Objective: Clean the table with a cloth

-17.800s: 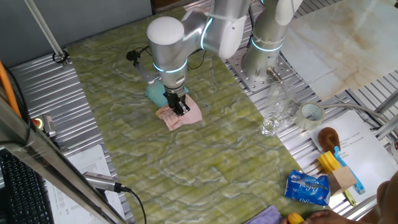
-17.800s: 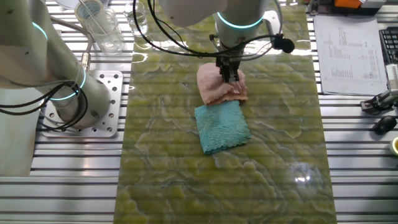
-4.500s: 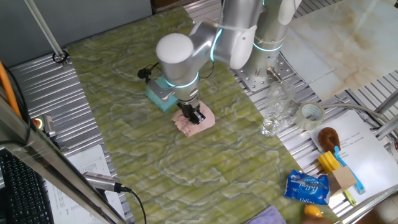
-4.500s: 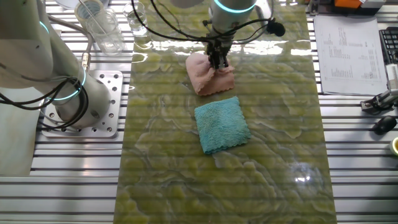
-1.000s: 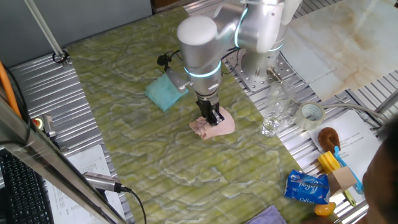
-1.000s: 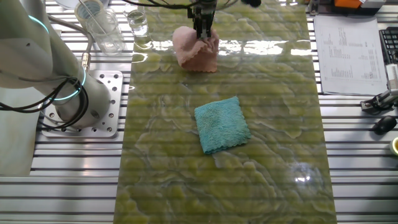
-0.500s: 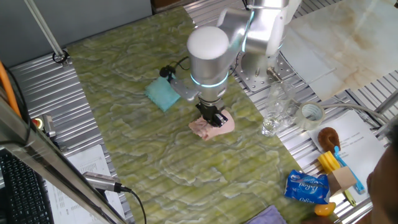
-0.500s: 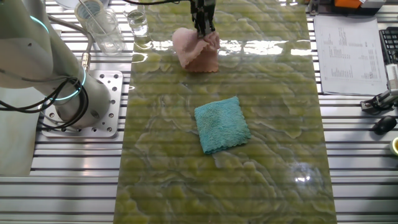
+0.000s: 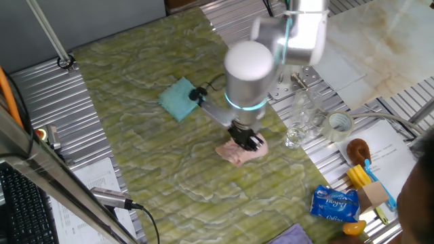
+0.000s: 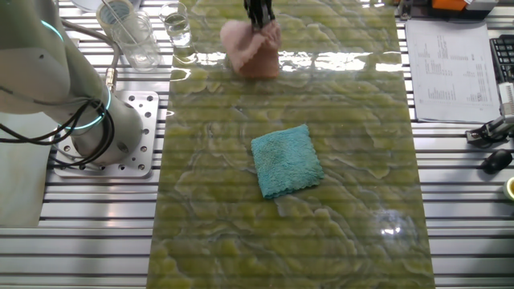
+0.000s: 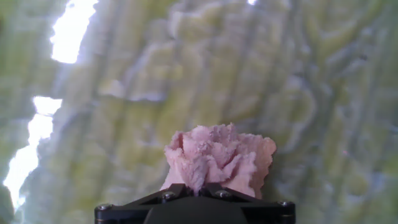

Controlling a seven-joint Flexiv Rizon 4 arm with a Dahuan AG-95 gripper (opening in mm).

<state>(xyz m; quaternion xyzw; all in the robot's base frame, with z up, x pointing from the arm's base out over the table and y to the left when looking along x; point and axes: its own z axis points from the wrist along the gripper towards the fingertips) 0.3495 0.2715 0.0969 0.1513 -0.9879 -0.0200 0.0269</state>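
My gripper (image 9: 247, 142) is shut on a crumpled pink cloth (image 9: 239, 153) and holds it above the green-yellow marbled table (image 9: 135, 108), near its right edge. In the other fixed view the gripper (image 10: 260, 22) holds the cloth (image 10: 250, 53) at the far end of the table (image 10: 353, 209). In the hand view the pink cloth (image 11: 217, 158) bunches between the shut jaws of the gripper (image 11: 198, 186), over the table (image 11: 124, 124). A separate teal cloth (image 9: 178, 99) lies flat and untouched mid-table; it also shows in the other fixed view (image 10: 287, 160).
Clear glass beakers (image 9: 298, 125) and a tape roll (image 9: 340, 123) stand just right of the gripper. A brush (image 9: 359, 150), a blue packet (image 9: 334, 205) and a purple cloth (image 9: 291, 236) lie farther front right. The arm's base (image 10: 120, 136) and beakers (image 10: 132, 36) stand beside the table.
The gripper has carried the pink cloth further over the table, toward the beakers and the front right in one fixed view. The teal cloth has not moved.
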